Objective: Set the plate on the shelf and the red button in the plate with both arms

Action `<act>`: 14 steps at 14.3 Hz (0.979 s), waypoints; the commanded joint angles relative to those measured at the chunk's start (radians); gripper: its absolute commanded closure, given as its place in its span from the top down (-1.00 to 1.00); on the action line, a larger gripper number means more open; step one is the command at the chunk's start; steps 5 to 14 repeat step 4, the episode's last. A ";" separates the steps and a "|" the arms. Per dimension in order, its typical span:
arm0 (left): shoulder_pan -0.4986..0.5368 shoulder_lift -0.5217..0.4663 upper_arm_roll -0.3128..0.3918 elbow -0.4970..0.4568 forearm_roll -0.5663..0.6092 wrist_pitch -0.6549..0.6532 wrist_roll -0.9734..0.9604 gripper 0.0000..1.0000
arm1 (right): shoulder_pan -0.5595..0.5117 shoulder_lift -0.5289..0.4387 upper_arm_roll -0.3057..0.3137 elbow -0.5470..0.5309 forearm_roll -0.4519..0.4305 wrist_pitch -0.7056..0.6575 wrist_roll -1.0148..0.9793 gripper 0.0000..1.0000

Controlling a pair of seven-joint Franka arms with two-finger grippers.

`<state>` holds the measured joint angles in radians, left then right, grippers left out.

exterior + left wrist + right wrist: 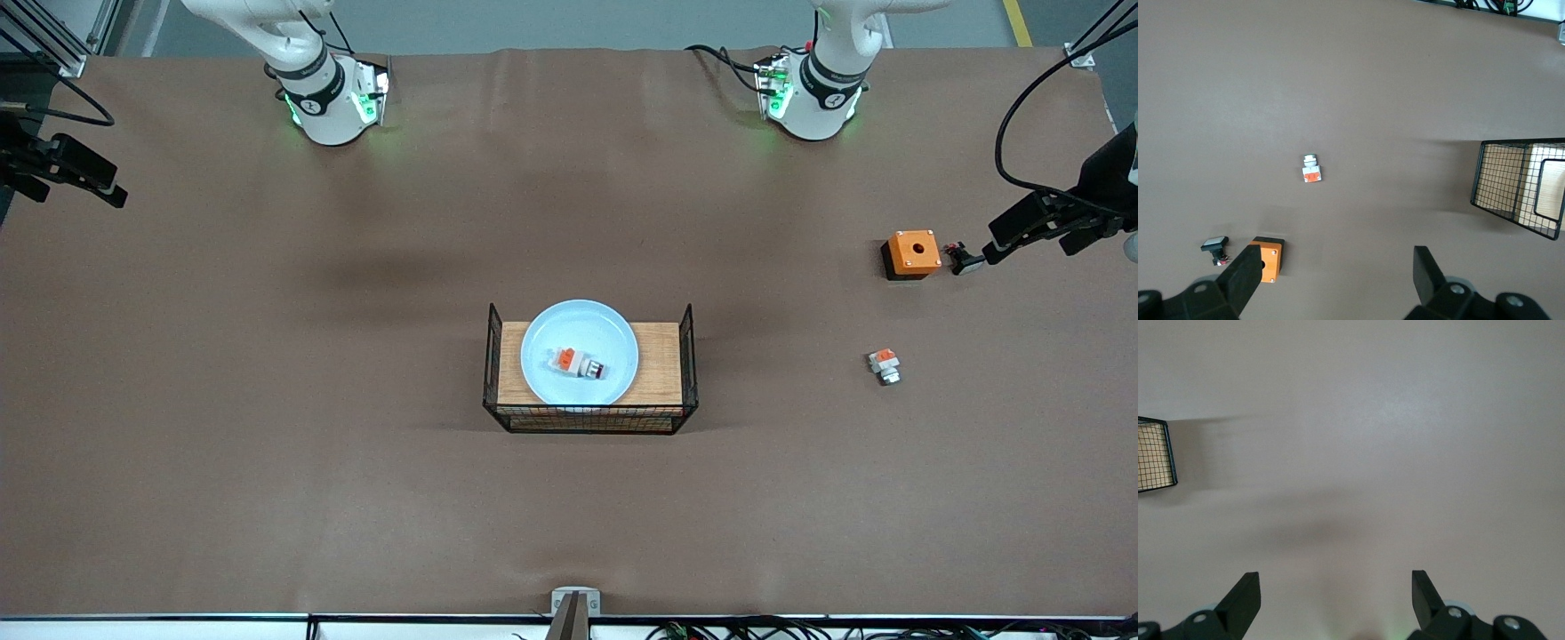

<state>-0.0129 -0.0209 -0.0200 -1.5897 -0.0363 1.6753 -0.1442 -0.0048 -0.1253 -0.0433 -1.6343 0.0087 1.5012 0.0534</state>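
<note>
Pale blue plate (580, 351) on the wooden tray (662, 351) mid-table, red button (578, 363) lying on it, no readable writing, left gripper (1338, 283) and right gripper (1336, 600) waiting raised over bare table, fingers spread, empty.

No text, label, brand, number or sign can be read on anything in these views.

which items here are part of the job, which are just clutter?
Job:
plate, on the wooden tray
red button, lying on the plate
left gripper and right gripper, both open and empty

Clutter:
orange box
small black part beside it
silver-capped button
</note>
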 commanded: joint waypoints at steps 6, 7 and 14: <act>-0.007 -0.025 0.002 -0.012 0.019 -0.002 0.130 1.00 | -0.015 -0.036 0.016 -0.032 -0.012 0.001 0.008 1.00; -0.007 -0.025 0.002 -0.012 0.019 -0.002 0.130 1.00 | -0.015 -0.036 0.016 -0.032 -0.012 0.001 0.008 1.00; -0.007 -0.025 0.002 -0.012 0.019 -0.002 0.130 1.00 | -0.015 -0.036 0.016 -0.032 -0.012 0.001 0.008 1.00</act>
